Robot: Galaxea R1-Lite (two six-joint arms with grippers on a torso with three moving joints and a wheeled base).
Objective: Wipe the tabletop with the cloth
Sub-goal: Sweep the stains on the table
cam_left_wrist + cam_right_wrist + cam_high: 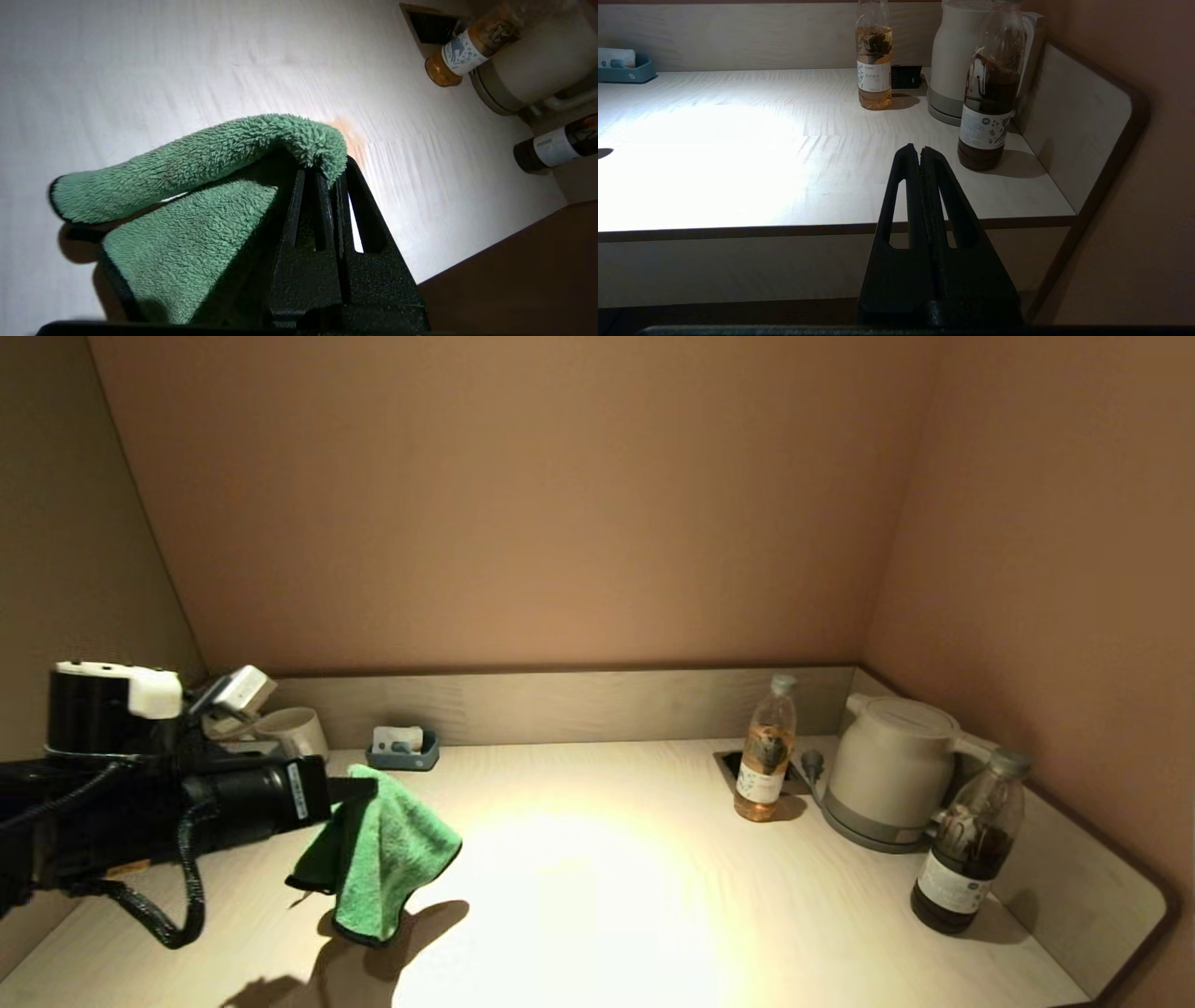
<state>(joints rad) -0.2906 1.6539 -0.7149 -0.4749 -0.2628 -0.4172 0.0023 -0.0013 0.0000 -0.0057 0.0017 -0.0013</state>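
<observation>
While our left arm reaches in from the left side of the pale wood-grain tabletop (597, 896), we see its black left gripper (359, 791) clamped tight on a fluffy green microfibre cloth (383, 849). We hold the cloth by its upper edge and the rest hangs down in a loose fold, black-trimmed corner lowest, just above the surface, with its shadow right below on the wood. From the left wrist view we get the close look: both black fingers (322, 205) pressed together with the green pile bunched over their tips, and the cloth draped off to one side, clear of the bright patch of light on the table.

Over on the other side, our right gripper (920, 154) waits in front of the table's near edge, well above the level of the surface, its two fingers closed against each other with nothing between them.

Along the back we spot a clear plastic bottle of amber drink (766, 751) beside a cream electric kettle (887, 770), and a dark brown bottle with a white label (971, 845) nearer the front at the right wall. At the back left sit a small blue-grey tray (403, 751) and a white ceramic cup (294, 733).
</observation>
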